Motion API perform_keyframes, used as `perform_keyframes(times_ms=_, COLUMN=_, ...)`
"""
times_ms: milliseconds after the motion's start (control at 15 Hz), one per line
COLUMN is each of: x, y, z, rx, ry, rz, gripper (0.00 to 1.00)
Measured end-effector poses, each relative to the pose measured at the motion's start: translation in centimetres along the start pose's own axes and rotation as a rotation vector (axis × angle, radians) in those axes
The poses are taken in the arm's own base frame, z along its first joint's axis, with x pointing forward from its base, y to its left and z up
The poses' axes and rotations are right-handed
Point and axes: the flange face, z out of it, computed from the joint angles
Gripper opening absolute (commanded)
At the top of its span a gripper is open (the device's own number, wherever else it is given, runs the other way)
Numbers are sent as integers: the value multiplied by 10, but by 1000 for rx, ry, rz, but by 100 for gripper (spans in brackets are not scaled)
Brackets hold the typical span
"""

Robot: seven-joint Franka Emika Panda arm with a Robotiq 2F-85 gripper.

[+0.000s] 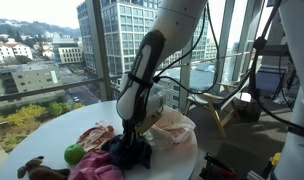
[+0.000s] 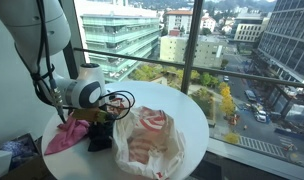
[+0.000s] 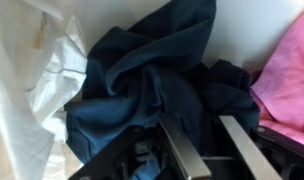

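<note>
My gripper (image 3: 197,125) is down on a crumpled dark blue cloth (image 3: 142,80) on the round white table (image 2: 197,120). Its two fingers are partly closed, with a fold of the dark cloth between them. In both exterior views the gripper (image 1: 132,133) (image 2: 102,118) presses into the dark cloth (image 1: 127,152) (image 2: 100,138). A pink cloth (image 3: 287,85) lies right beside it, also seen in both exterior views (image 1: 97,168) (image 2: 67,135). A white plastic bag (image 3: 32,90) lies on its other side.
A white and red patterned plastic bag (image 2: 147,140) (image 1: 167,128) lies on one side of the table. A green apple (image 1: 73,154) and a brown soft toy (image 1: 37,170) lie near the table edge. Window glass and a railing stand close behind.
</note>
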Motion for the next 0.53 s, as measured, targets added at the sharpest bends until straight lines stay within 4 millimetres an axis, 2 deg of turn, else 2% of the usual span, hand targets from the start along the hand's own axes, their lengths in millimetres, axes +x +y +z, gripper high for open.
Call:
perform_keyframes(times_ms=133, x=1, y=3, z=-4, rx=26, ry=9, rz=44, gripper=0)
perform_keyframes(times_ms=333, x=6, y=4, z=-18, rx=84, ry=36, rz=115, gripper=3)
perform_keyframes(times_ms=533, x=16, y=5, z=-54, rx=153, ry=103, rz=179, gripper=3)
